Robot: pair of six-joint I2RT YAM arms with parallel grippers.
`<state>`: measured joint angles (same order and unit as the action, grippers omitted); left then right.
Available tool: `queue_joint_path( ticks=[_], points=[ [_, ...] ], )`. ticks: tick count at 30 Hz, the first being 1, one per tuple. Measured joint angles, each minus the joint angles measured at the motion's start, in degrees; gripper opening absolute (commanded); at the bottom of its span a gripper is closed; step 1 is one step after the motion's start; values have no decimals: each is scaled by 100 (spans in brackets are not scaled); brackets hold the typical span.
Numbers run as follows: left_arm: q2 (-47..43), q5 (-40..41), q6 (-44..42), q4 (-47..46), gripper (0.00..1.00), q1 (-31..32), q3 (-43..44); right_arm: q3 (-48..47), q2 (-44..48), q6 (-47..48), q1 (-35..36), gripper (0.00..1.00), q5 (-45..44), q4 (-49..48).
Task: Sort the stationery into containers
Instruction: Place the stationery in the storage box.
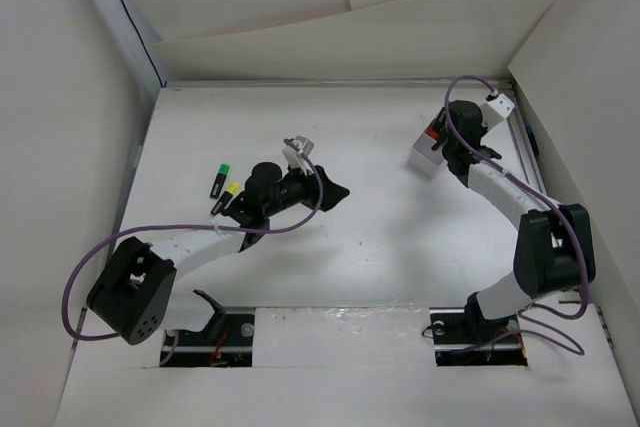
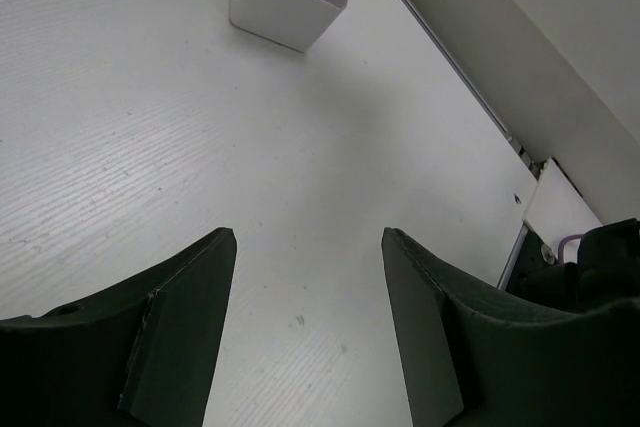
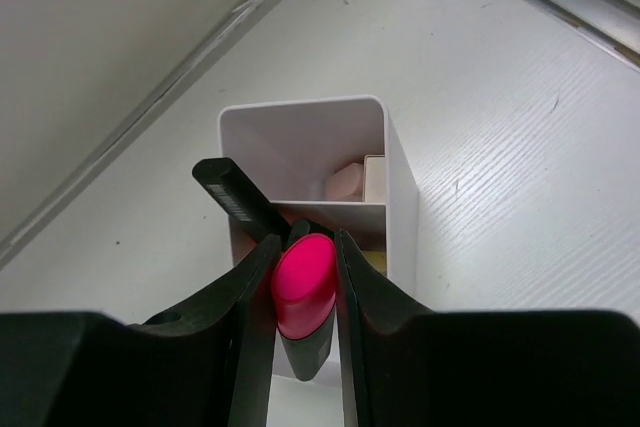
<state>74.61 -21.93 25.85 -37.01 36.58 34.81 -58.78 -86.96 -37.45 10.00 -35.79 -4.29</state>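
Observation:
In the right wrist view, my right gripper (image 3: 306, 239) is shut on a pink-capped highlighter (image 3: 305, 292), cap toward the camera, held just above the near compartment of the white divided container (image 3: 398, 177). Another black marker (image 3: 236, 199) leans out of that compartment. From above, the container (image 1: 422, 160) stands at the right with the right gripper (image 1: 441, 145) over it. A green-capped highlighter (image 1: 220, 177) and a yellow-capped one (image 1: 227, 195) lie on the table at the left. My left gripper (image 1: 335, 190) hovers mid-table, open (image 2: 308, 239), with only bare table between its fingers.
A pale pink block (image 3: 348, 182) sits in the container's far compartment. White walls close in the table on the left, back and right, with a metal rail (image 1: 522, 147) along the right edge beside the container. Purple cables (image 1: 100, 257) loop off both arms.

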Motion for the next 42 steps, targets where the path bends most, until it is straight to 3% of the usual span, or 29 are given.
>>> queue_joint_path(
  ticks=[15,16,17,20,22,31,34,35,37,38,42],
  points=[
    [0,184,22,109,57,0,0,-752,-1073,195,734,12,-1600,507],
    [0,192,22,114,57,0,0,-778,-1108,177,737,14,-1637,555],
    [0,210,22,122,57,0,0,-787,-1126,162,739,28,-1668,590],
    [0,245,22,144,57,0,0,-793,-1128,90,772,59,-1818,697],
    [0,269,22,144,57,0,0,-798,-1128,55,807,68,-1893,758],
    [0,437,22,151,56,0,0,-769,-509,-136,951,73,-1753,1038],
    [0,612,26,192,51,0,0,-555,59,-205,1209,55,-1635,1027],
    [0,710,24,210,49,0,-2,-455,245,-227,1351,34,-1613,1025],
    [0,898,68,221,39,-26,-22,-280,555,-229,1759,16,-1576,1038],
    [-2,1008,114,245,28,-50,-37,-214,662,-225,1989,1,-1563,1034],
    [-7,1840,442,741,18,-197,-24,-44,907,-225,2800,0,-1226,1091]
  ],
)
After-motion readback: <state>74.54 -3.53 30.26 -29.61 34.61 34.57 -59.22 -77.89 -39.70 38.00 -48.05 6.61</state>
